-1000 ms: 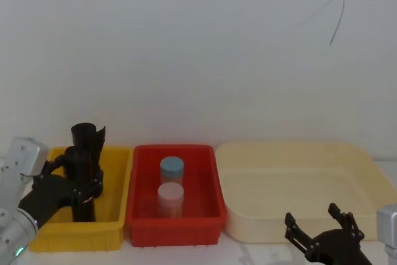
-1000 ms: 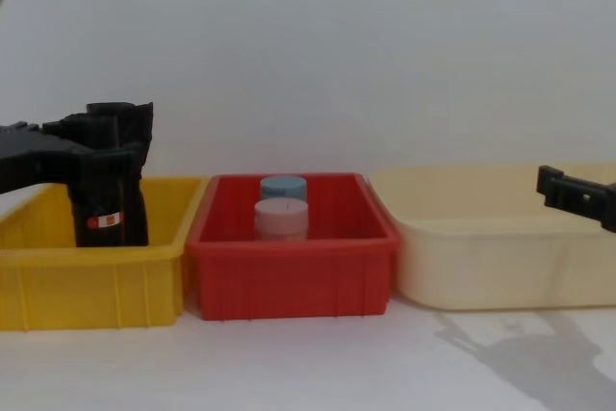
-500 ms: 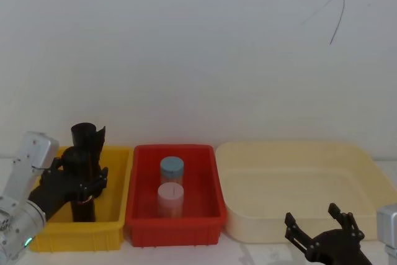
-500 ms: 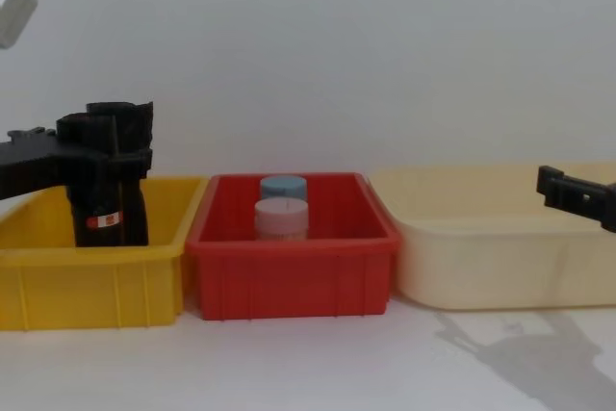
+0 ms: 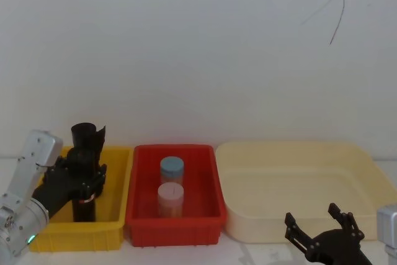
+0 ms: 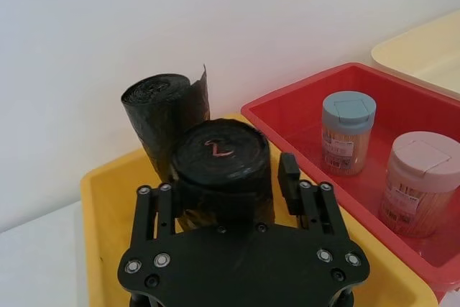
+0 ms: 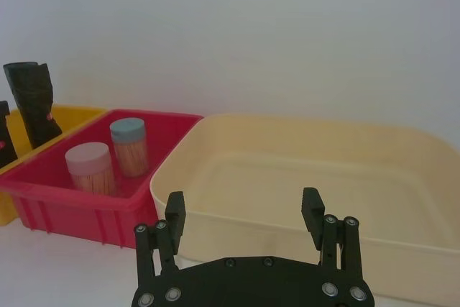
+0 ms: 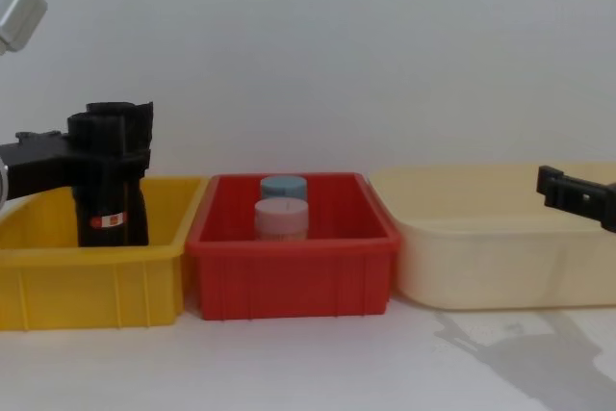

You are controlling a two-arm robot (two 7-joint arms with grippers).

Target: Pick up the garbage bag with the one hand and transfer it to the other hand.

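Left gripper [image 5: 79, 177]: positioned over the yellow bin [image 8: 96, 286] at the table's left. Its fingers [image 6: 290, 178] are open wide on opposite sides of the garbage bag [image 8: 111, 207]. The left wrist view shows one finger on each flank of the roll, just below its flat top.

Garbage bag: upright inside the yellow bin, with its red-and-white label band facing forward low on the roll. The bin's front wall hides its base, so I cannot tell whether it rests on the bin floor.

Plain black roll [image 6: 162, 109]: also upright in the bin, directly behind the garbage bag and apart from it, wavy end uppermost.

Right gripper [image 5: 319, 226]: low at the table's right front, near the front wall of the cream tub [image 5: 298, 151]. Its fingers are spread wide and hold nothing, well apart from the bag.

Red bin [image 8: 289, 281]: between the yellow bin and the tub. It holds two jars in a line, the pink-lidded jar [image 5: 170, 198] in front and the blue-lidded jar [image 5: 172, 169] behind.
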